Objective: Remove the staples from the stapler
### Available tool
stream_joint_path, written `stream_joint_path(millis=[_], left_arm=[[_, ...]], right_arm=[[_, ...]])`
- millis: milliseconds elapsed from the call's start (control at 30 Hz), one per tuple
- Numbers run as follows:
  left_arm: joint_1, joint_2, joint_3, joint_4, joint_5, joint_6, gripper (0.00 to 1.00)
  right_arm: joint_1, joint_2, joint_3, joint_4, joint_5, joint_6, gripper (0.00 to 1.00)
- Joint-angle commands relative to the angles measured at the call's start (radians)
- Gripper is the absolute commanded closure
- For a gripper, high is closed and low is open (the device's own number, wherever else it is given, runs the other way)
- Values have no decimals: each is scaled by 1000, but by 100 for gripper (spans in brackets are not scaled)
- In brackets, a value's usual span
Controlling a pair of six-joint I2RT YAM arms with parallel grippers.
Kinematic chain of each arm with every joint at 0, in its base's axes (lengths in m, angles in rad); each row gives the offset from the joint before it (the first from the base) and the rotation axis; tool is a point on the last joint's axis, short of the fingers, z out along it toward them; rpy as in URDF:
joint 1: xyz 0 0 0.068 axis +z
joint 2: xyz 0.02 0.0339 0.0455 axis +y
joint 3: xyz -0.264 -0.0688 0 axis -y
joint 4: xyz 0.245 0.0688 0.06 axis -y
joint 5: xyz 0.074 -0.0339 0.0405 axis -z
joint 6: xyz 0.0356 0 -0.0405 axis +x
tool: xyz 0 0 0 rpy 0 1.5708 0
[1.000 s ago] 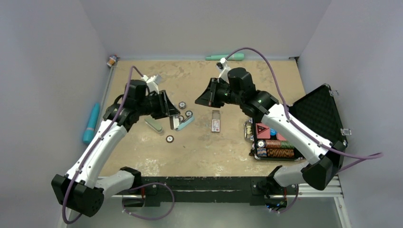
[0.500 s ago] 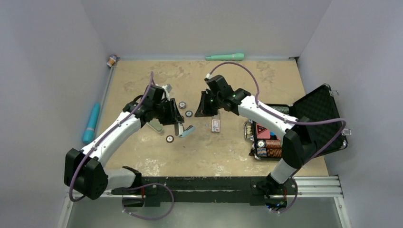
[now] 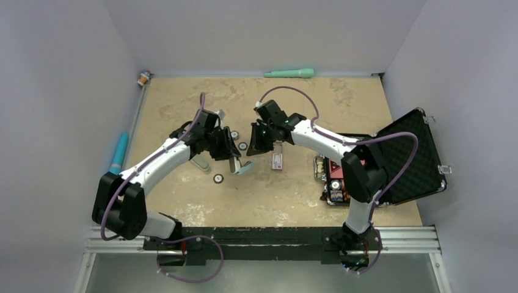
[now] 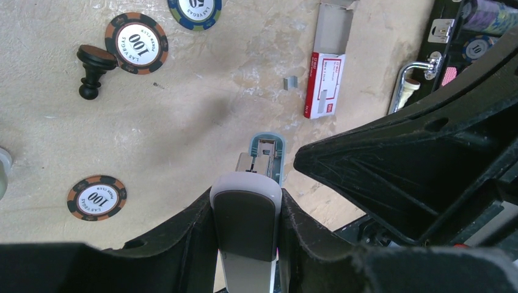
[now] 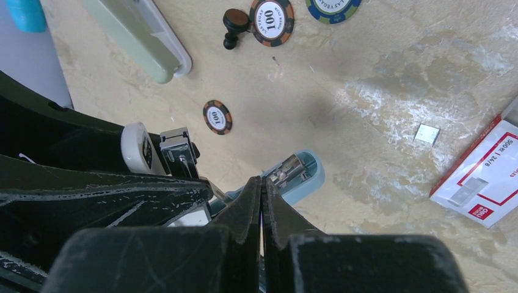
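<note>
Two arms converge: left fingers pinch the open stapler; right fingers, pressed together, should ease toward its mouth at two o'clock and coax the staples out gently.

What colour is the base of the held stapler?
The stapler's plastic base is pale blue; the right wrist view shows it best.

The stapler had a pale grey top over a light teal base. A poker chip showed a white centre ringed with orange and black stripes. The 50 chip was dark blue, its edge marks perhaps yellow. The staple box was white and red, and the table mottled tan.
</note>
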Motion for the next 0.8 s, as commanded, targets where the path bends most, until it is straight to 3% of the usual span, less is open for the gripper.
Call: stream_joint_path(millis=[0, 767], left_arm=[[-7, 27, 57, 40, 26, -2, 100], [-7, 64, 102, 42, 45, 2, 100]], right_arm=[[1, 2, 47, 17, -17, -29, 100], [1, 94, 90, 6, -25, -62, 100]])
